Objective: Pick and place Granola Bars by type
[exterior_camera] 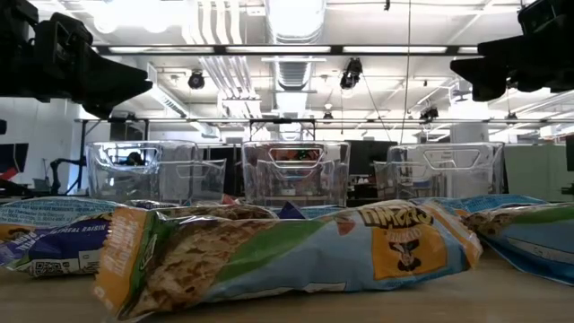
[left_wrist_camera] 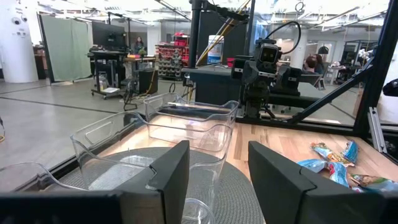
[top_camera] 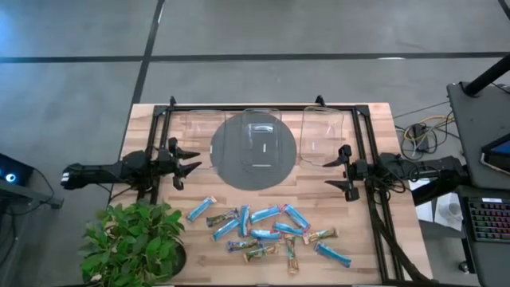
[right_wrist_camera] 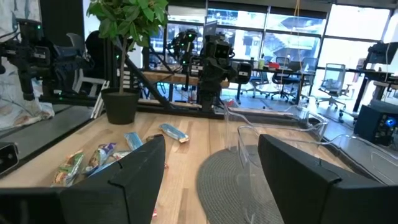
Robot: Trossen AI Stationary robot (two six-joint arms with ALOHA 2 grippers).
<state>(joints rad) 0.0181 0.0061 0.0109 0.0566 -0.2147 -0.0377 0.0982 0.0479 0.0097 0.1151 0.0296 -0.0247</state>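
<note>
Sorting looks unstarted: both spread, empty pincers, left and right, must reach shiny blue and brown wrapped granola bars heaped on the wooden worktop.

On my wooden table I see a round grey mat under the middle one of three clear plastic bins set in a row along the far side. A potted green plant stands at the near corner on my left side. Off the table to my right lie a keyboard and some tangled cables.
</note>
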